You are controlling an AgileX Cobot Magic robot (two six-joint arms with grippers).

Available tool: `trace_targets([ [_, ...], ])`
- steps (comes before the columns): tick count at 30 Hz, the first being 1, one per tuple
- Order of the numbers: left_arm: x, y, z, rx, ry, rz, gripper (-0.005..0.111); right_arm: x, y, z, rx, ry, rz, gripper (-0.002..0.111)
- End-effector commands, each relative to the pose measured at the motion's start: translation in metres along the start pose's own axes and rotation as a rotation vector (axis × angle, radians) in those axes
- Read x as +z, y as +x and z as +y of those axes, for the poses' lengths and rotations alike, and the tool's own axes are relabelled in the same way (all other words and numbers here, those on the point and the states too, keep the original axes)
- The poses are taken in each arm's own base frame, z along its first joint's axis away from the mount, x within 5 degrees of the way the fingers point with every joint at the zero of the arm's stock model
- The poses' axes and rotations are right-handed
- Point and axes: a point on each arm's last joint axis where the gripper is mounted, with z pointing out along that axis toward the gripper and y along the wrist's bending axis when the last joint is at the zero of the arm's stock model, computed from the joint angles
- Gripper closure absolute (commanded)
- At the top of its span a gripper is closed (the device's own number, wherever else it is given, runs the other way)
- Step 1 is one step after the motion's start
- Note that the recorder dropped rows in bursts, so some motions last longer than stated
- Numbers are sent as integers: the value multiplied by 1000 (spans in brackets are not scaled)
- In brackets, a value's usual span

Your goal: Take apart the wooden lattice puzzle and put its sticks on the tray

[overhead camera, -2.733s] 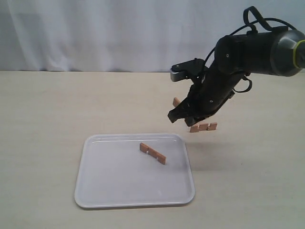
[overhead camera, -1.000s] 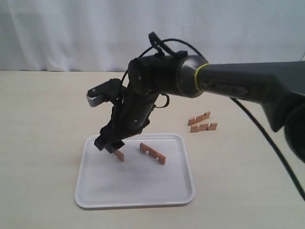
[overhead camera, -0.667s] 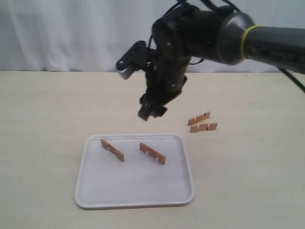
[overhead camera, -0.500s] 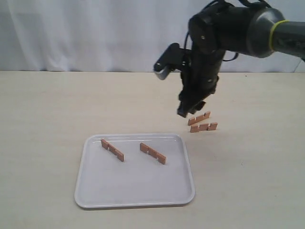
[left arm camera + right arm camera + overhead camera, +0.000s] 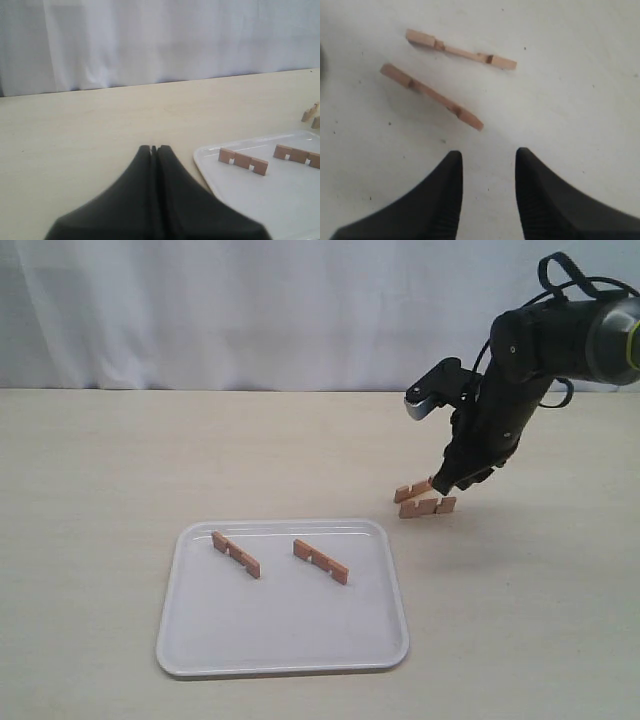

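Change: earlier the right gripper point(image 5: 445, 485) had released a stick on the tray point(image 5: 290, 667) and had since swung back toward the loose sticks; sticks on the tray went from one to two.
Tray: lay by the near edge, left of the middle; older stick point(image 5: 321, 561) and newly placed stick point(image 5: 236, 554) stood on edge, notches down, well apart; neither had shifted since release.
Assembly: nothing was left interlocked; all four pieces were separate.
Remaining: far loose stick point(image 5: 418, 488) and near loose stick point(image 5: 427, 506) lay on the bare table beyond the tray's far right corner; close together, with a small gap in the right wrist view.
Right gripper: fingers moderately parted and empty; tips still well above the loose sticks; both sticks lay ahead of the fingers, not between them.
Left gripper point(image 5: 154, 148): fingers pressed together, nothing held; over bare table beside the tray; not seen in the exterior view.
Meaning: task judged half done; third pick likely next; the close neighbour risked a nudge.
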Motion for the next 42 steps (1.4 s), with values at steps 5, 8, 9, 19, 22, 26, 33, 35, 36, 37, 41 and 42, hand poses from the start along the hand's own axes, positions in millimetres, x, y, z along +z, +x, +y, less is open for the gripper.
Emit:
trace_targets([
  [5,0,0,0,-3,2,-8,107,28,-3,5,14,-32,-23,62],
  [8,0,0,0,-3,2,-8,107,34,-2,6,12,-39,-11,61],
  [9,0,0,0,-3,2,-8,107,35,-2,6,6,-41,-9,61],
  [19,0,0,0,-3,2,-8,107,46,-3,13,-180,-100,-23,61],
  [22,0,0,0,-3,2,-8,107,56,-1,14,-191,-99,-5,61],
  [26,0,0,0,-3,2,-8,107,66,-3,13,-182,-77,-28,61],
  [33,0,0,0,-3,2,-8,107,72,0,16,-154,-99,5,81],
  [35,0,0,0,-3,2,-8,107,71,2,17,-155,-113,25,89],
  [36,0,0,0,-3,2,-8,107,71,3,18,-155,-119,34,93],
  [37,0,0,0,-3,2,-8,107,71,4,18,-155,-123,41,96],
  [41,0,0,0,-3,2,-8,107,71,7,20,-157,-144,73,96],
  [42,0,0,0,-3,2,-8,107,70,7,21,-165,-150,80,93],
])
